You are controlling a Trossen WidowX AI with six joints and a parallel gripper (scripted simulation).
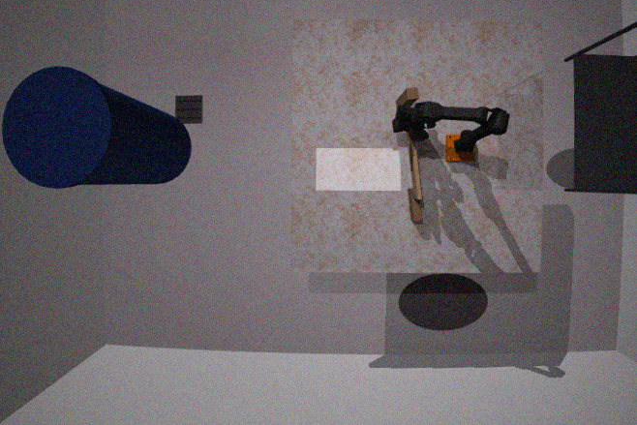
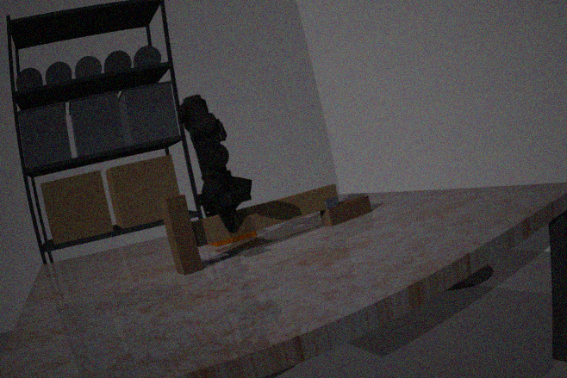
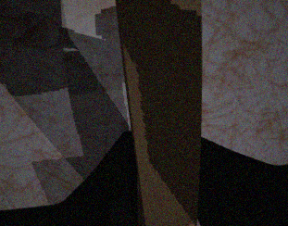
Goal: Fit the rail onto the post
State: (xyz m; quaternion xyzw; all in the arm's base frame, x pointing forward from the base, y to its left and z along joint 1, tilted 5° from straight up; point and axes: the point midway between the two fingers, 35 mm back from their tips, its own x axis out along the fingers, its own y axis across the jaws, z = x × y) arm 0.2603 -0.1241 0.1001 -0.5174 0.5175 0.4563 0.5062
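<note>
The tool is clamped on the rail near the post at twelve o'clock; seating looks unfinished, release remains.

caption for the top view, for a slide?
Top view: gripper shut on the rail near the post, far end at the footboard block.

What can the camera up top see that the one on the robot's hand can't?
Only the top view shows the whole rail, the post, the footboard block, the arm's orange base and a big blue cylinder. Only the wrist view shows the rail close up, running between the pincer's dark fingers. Both show the rail and the marbled table.
</note>
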